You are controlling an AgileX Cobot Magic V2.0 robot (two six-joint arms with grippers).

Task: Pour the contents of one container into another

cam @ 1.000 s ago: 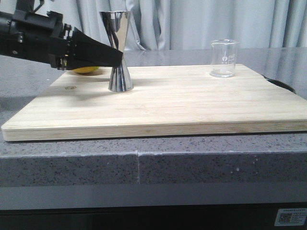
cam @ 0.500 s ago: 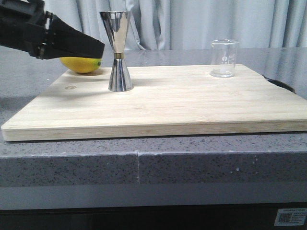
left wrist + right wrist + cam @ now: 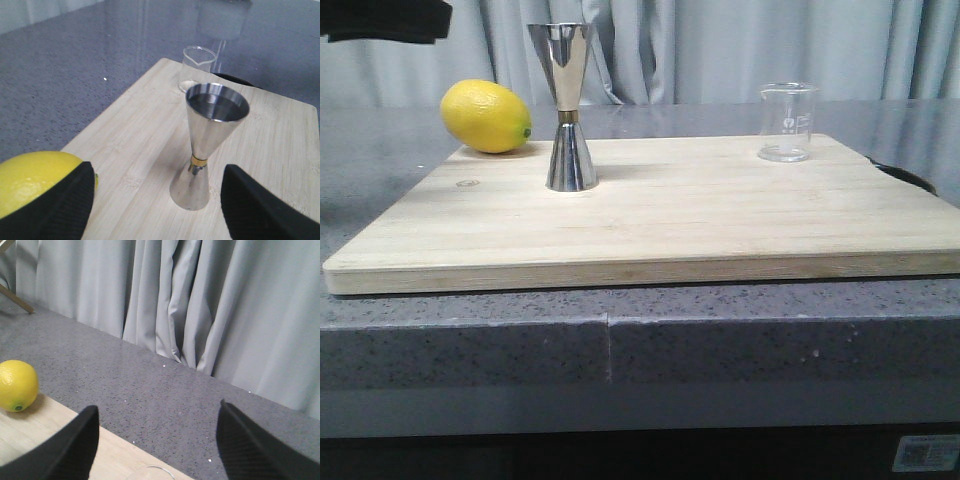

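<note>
The clear glass beaker (image 3: 787, 122) stands upright near the far right corner of the wooden board (image 3: 720, 215). The steel jigger (image 3: 567, 105) with its gold waist band stands upright left of centre. In the left wrist view my left gripper (image 3: 157, 170) is open and holds nothing. The jigger (image 3: 210, 145) stands a little ahead of its fingers, and the beaker (image 3: 199, 62) is farther off. My right gripper (image 3: 157, 407) is open and empty, hanging just above the beaker, of which only the rim (image 3: 150, 472) shows. In the front view the right gripper is out of sight.
A yellow lemon (image 3: 485, 117) lies at the board's far left corner, close beside my left finger (image 3: 60, 210). A dark piece of the left arm (image 3: 380, 20) shows at the upper left of the front view. Grey curtains hang behind the stone counter (image 3: 620, 340).
The left arm has drawn back from the jigger's waist, up and to the left, nearly out of the front view, uncovering the lemon. Jigger and beaker have not moved.
</note>
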